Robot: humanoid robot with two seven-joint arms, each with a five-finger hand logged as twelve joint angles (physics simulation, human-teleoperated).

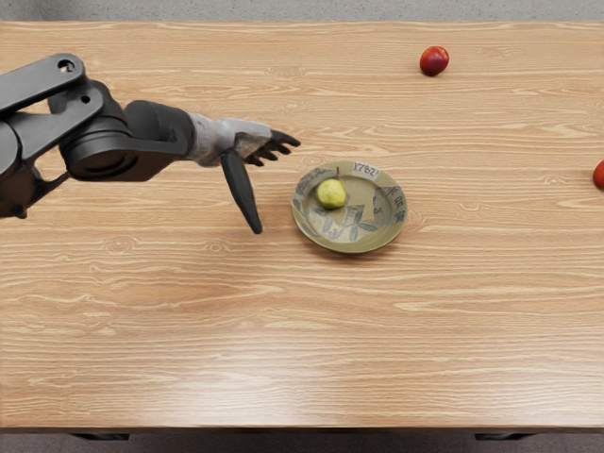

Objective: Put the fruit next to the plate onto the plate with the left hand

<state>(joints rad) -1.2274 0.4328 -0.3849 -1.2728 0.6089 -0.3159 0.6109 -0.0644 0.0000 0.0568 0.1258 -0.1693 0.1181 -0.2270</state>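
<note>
A yellow-green fruit (331,193) lies inside the olive patterned plate (375,231), toward its left part, near the middle of the table. My left hand (257,175) hovers just left of the plate with its fingers spread and nothing in them; the thumb points down toward the table and the other fingers reach toward the plate's upper left. The hand is apart from the fruit and from the plate. The left arm enters from the picture's left edge.
A red fruit (434,60) lies at the far right of the table. Another red fruit (599,175) is cut off by the right edge. The wooden table (283,340) spans most of the view.
</note>
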